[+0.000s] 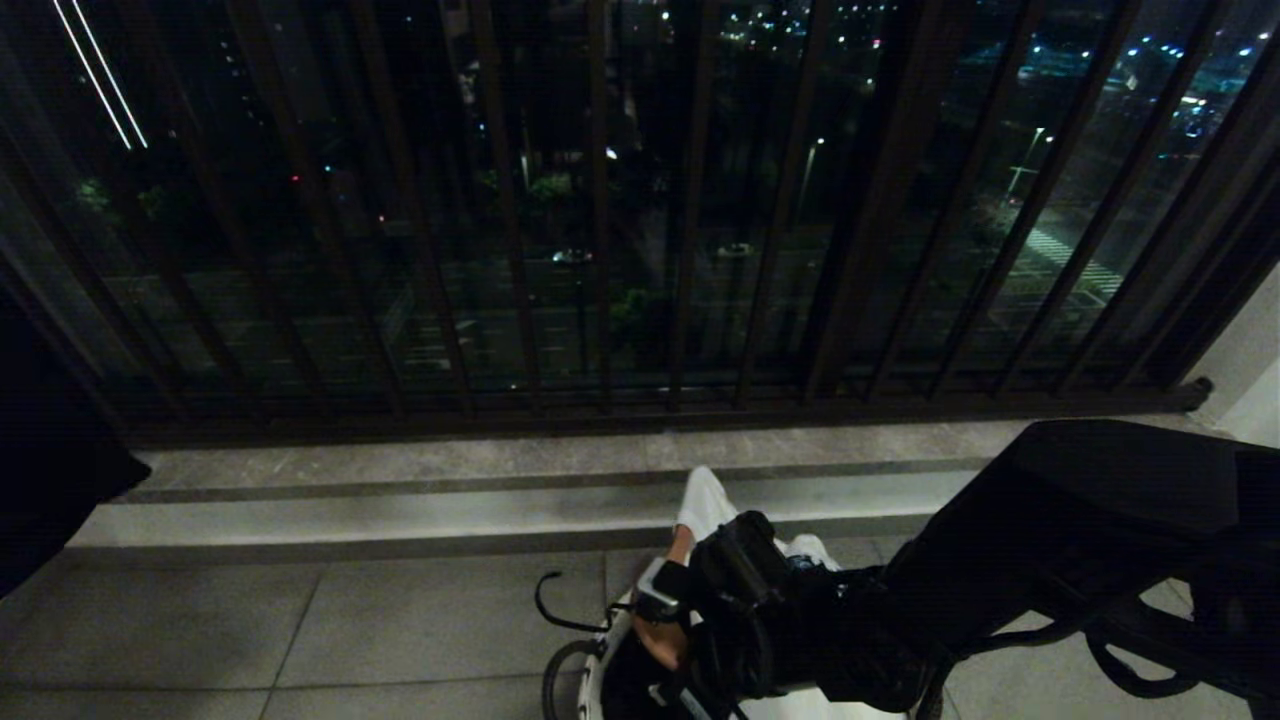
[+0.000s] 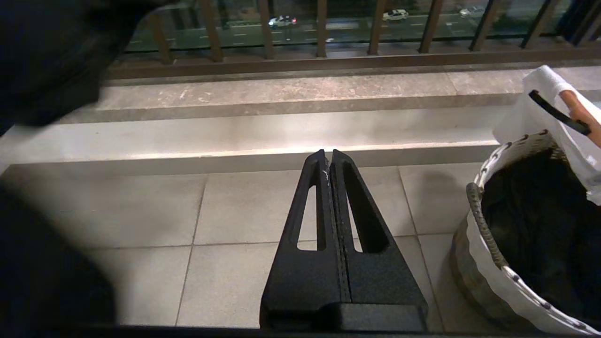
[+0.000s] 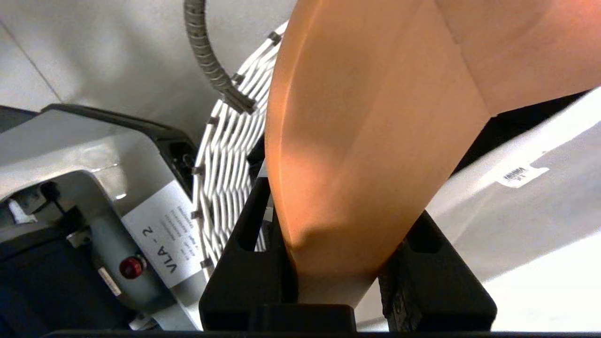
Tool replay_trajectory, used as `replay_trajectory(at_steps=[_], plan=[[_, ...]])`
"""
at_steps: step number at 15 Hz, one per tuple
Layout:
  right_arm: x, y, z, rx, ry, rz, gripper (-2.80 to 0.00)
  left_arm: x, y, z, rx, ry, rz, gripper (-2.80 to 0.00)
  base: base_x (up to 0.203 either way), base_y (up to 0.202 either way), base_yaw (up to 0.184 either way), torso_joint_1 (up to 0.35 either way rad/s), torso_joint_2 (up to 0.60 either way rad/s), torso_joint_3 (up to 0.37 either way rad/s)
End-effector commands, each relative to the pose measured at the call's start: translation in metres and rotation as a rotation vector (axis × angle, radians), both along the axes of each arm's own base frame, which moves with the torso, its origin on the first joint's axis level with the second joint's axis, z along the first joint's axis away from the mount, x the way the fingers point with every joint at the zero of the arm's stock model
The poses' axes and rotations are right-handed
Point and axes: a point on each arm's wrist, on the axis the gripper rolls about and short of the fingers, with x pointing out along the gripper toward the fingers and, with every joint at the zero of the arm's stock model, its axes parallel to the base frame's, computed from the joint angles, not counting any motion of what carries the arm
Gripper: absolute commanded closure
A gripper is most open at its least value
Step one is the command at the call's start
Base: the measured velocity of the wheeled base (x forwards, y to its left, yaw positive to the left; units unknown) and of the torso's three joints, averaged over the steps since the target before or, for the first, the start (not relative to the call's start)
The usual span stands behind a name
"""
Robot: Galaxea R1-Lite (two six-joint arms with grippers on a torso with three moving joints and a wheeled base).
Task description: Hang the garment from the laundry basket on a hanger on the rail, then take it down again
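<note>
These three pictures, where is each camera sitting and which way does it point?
Head view: high on the robot, looking down over the tiled floor to the railing; the right arm reaches to the basket.
Left wrist view: behind the shut left gripper, facing floor, step and basket.
Right wrist view: behind the right gripper, clamped on a wooden hanger beside the basket.
Shared: basket, hanger and white garment.

Grey tiled floor (image 1: 250, 630), stone step (image 1: 450, 500), dark railing (image 1: 600, 250) (night outside).
</note>
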Motion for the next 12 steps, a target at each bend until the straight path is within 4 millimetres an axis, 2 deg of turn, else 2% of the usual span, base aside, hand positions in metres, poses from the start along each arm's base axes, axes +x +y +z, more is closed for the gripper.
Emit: replay_trajectory(at_steps=[1, 3, 4, 9, 12], plan=[[0.0027, -0.0014, 0.0004, 0.003, -0.006, -0.004, 0.00, 0.0001, 0.0000, -0.0004, 0.000, 0.000, 0.001, 0.00, 0.000, 0.000, 0.000, 0.000, 0.00, 0.000], [0.0054, -0.0036, -0.0014, -0.001, -0.009, -0.007, 0.00, 0.0001, 0.0000, -0.0004, 0.001, 0.001, 0.001, 0.00, 0.000, 0.000, 0.000, 0.000, 0.00, 0.000], [0.0073, -0.0037, -0.0012, 0.001, -0.011, -0.010, -2.80, 0.0001, 0.0000, -0.0004, 0.000, 0.001, 0.001, 0.00, 0.000, 0.000, 0.000, 0.000, 0.00, 0.000], [0.0077, -0.0061, -0.0037, -0.008, -0.003, -0.014, -2.80, 0.0001, 0.0000, -0.0004, 0.001, 0.000, 0.001, 0.00, 0.000, 0.000, 0.000, 0.000, 0.00, 0.000], [0.0027, -0.0092, 0.0057, 0.003, -0.016, -0.011, -2.80, 0.0001, 0.0000, -0.0004, 0.000, 0.000, 0.001, 0.00, 0.000, 0.000, 0.000, 0.000, 0.00, 0.000]])
